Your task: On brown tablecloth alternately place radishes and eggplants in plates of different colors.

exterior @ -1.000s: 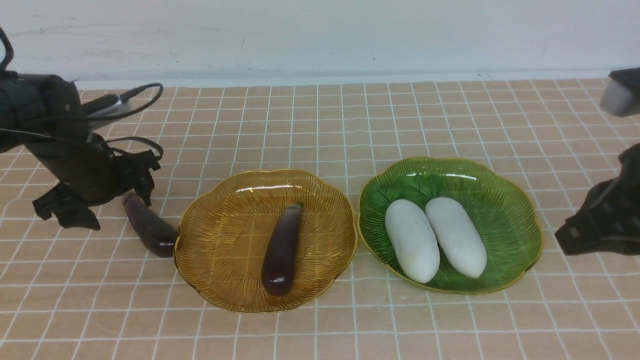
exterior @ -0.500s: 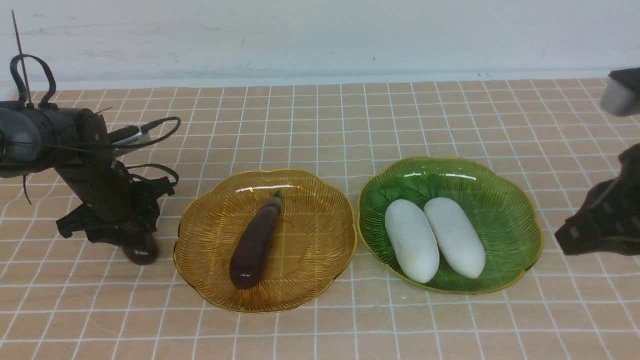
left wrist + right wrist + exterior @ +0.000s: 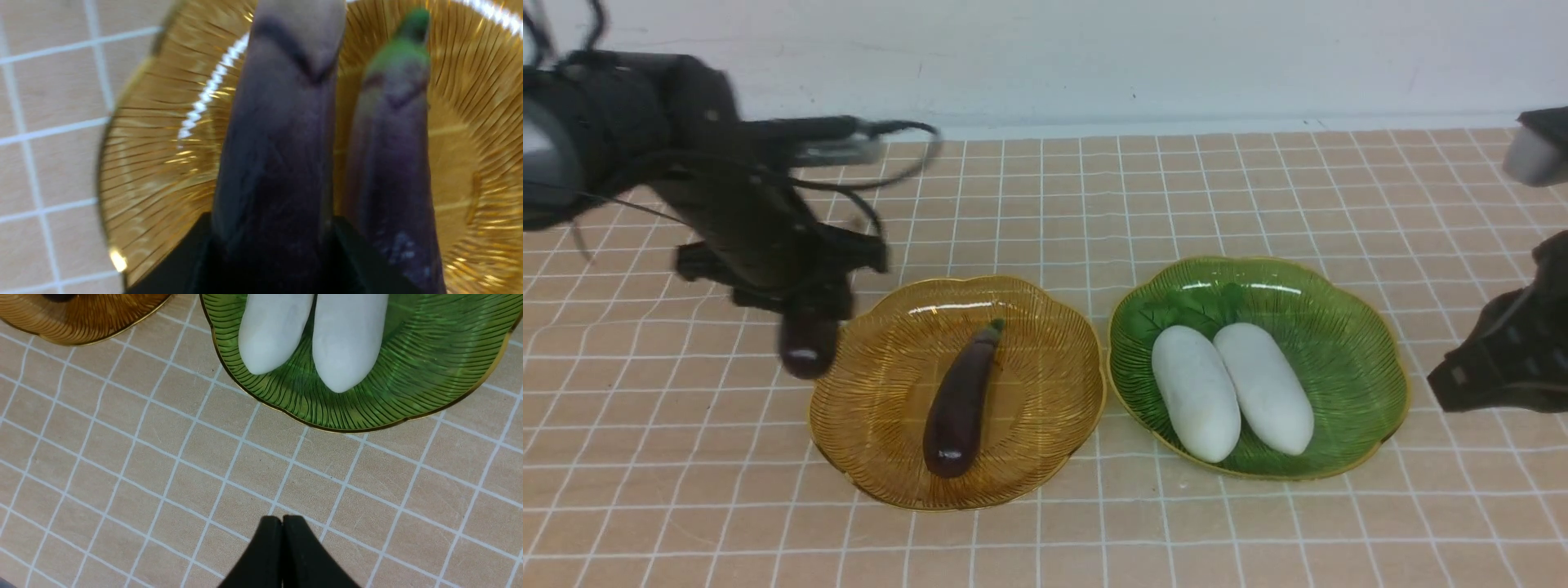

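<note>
a: where do we stand with the left gripper (image 3: pixel 805 309)?

b: its jaws are clamped on the lifted eggplant (image 3: pixel 806 349). in the left wrist view we see the black fingers (image 3: pixel 184 269) pressed to both its flanks. the blunt end hangs down. the front view is blurred around that arm.

a: and where is it against the plates?

b: at about ten o'clock of the amber plate (image 3: pixel 874 445), right by the rim. we cannot tell whether it is over the rim or just outside it.

a: what do we have in that plate?

b: the second eggplant (image 3: pixel 960 400), lying across the middle with its stem cap toward one o'clock and its blunt end toward seven.

a: and the other plate?

b: the green plate (image 3: pixel 1347 367) sits at three o'clock of the amber one, their rims nearly touching. in it we count the first radish (image 3: pixel 1195 392) and, touching it at its three o'clock, the second radish (image 3: pixel 1264 388). both have their rounded ends toward five o'clock.

a: the right gripper (image 3: pixel 282 522)?

b: its jaws are pressed together on nothing. it hovers above the brown tablecloth (image 3: pixel 1045 204), at about four o'clock of the green plate.
</note>
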Available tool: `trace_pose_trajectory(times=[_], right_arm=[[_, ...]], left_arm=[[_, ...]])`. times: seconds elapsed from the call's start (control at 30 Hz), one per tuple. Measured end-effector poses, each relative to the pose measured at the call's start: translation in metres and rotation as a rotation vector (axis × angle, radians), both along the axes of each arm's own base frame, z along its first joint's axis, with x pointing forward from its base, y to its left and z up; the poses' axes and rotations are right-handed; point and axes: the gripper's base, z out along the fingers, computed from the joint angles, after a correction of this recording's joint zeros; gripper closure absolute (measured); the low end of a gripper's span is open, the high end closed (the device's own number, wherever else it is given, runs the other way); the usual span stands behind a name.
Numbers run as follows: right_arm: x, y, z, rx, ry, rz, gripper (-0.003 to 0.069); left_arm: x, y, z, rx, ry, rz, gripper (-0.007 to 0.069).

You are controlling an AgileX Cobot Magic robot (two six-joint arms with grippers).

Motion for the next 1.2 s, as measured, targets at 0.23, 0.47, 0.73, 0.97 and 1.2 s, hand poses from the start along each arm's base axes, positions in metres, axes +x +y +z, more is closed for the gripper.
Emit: trace_pose_trajectory(times=[0.23, 0.47, 0.73, 0.97, 1.2], right_arm=[[-0.019, -0.005, 0.018, 0.018, -0.084, 0.011, 0.0674], [-0.068, -0.021, 0.053, 0.034, -0.278, -0.001, 0.0674], [-0.164, -0.054, 0.063, 0.084, -0.658, -0.081, 0.0674], [-0.168, -0.058, -0.001, 0.269, -1.087, -0.18, 0.0674], [-0.159, -0.06, -0.02, 0.322, -1.256, -0.241, 0.0674]], left_arm=[[0.001, -0.011, -0.014, 0.043, 0.002, -0.048, 0.0288], [0.002, -0.011, -0.014, 0.049, -0.001, -0.046, 0.0167], [0.002, -0.01, -0.012, 0.061, 0.003, -0.05, 0.0169], [0.003, -0.007, -0.003, 0.122, 0.018, -0.066, 0.051], [0.002, -0.006, -0.003, 0.129, 0.032, -0.066, 0.0628]])
